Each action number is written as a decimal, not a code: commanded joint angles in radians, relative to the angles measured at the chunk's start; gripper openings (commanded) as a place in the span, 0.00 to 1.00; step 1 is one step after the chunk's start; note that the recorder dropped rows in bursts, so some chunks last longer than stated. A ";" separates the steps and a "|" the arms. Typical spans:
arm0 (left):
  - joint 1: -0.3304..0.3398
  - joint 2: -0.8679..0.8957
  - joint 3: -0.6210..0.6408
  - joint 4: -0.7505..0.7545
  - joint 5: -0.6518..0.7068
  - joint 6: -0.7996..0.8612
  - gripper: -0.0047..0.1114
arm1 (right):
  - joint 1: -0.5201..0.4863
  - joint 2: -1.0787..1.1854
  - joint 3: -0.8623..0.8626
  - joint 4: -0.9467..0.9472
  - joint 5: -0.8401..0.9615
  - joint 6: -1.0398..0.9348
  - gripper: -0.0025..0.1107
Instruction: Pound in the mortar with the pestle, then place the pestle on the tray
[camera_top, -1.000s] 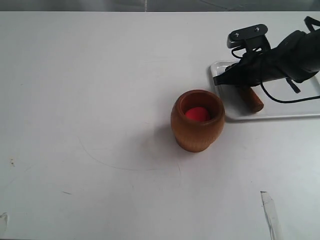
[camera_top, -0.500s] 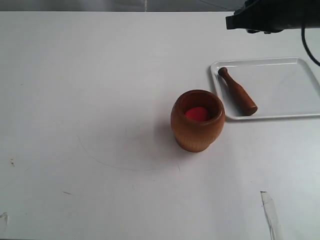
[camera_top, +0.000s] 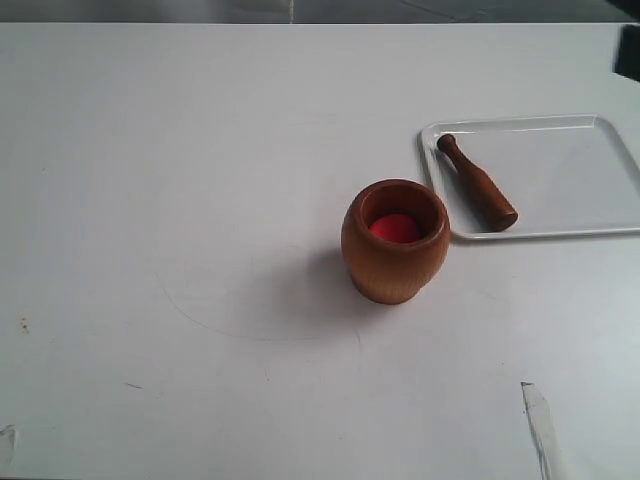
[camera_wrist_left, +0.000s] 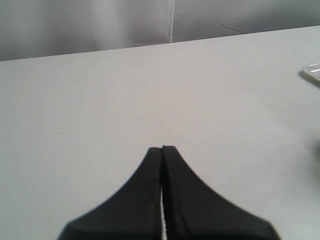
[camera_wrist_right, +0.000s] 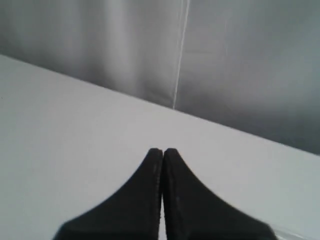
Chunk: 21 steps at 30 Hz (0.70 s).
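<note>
The light brown wooden mortar (camera_top: 395, 241) stands upright near the middle of the table, a red ball (camera_top: 394, 228) inside it. The dark brown pestle (camera_top: 477, 182) lies flat on the left part of the white tray (camera_top: 575, 227), to the right of and behind the mortar. No gripper holds it. My left gripper (camera_wrist_left: 162, 148) is shut with nothing between its fingers, over bare table. My right gripper (camera_wrist_right: 163, 150) is likewise shut and empty, facing the table's far edge. Only a dark bit of the right arm (camera_top: 630, 50) shows at the exterior view's right edge.
A corner of the tray (camera_wrist_left: 312, 72) shows at the edge of the left wrist view. A strip of tape (camera_top: 541, 425) lies near the front right of the table. A grey curtain (camera_wrist_right: 150, 45) hangs behind the table.
My right arm let go of the pestle on the tray, then rose and drew back to the right, almost out of the exterior view. The pestle stays on the tray.
</note>
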<state>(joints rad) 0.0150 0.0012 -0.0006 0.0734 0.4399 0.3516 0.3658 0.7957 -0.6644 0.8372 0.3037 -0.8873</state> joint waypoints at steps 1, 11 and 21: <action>-0.008 -0.001 0.001 -0.007 -0.003 -0.008 0.04 | -0.003 -0.264 0.084 0.008 0.037 0.001 0.02; -0.008 -0.001 0.001 -0.007 -0.003 -0.008 0.04 | -0.003 -0.616 0.109 0.010 0.145 0.006 0.02; -0.008 -0.001 0.001 -0.007 -0.003 -0.008 0.04 | 0.044 -0.748 0.109 0.010 0.147 0.006 0.02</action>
<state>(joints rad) 0.0150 0.0012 -0.0006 0.0734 0.4399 0.3516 0.4075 0.0656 -0.5610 0.8418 0.4419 -0.8873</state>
